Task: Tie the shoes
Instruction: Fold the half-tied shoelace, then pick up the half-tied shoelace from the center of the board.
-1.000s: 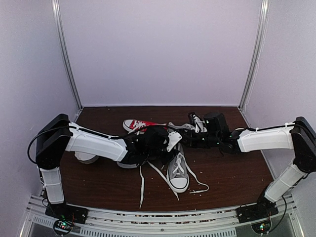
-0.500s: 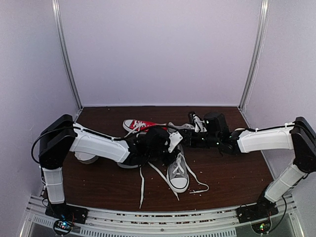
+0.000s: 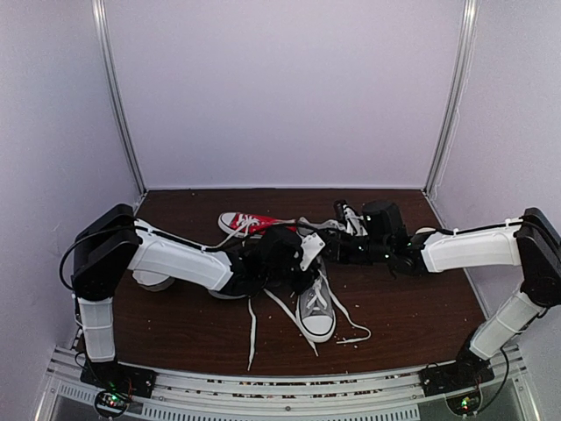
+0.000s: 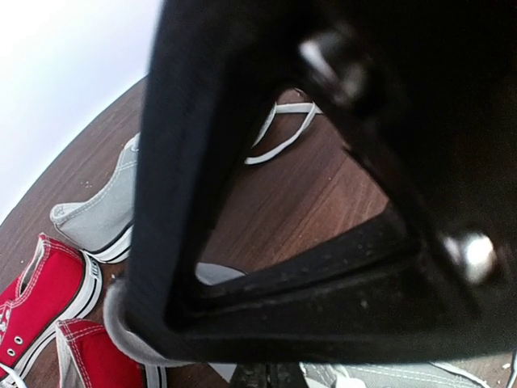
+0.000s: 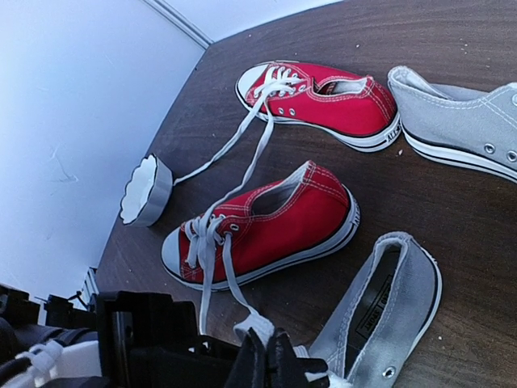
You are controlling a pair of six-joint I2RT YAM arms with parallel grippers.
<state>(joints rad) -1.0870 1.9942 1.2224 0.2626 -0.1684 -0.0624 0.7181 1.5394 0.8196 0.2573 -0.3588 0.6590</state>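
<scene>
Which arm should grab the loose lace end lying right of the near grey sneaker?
Right, likely. The white lace end lies beside the grey canvas sneaker on the side of the right gripper; the left gripper would cross it.

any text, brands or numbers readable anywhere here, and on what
No text can be read with certainty.
upper red sneaker, heel patch: dark print, too small to read
lower red sneaker, heel patch: dark print, too small to read
grey sneaker, insole stamp: blurred, unreadable
</scene>
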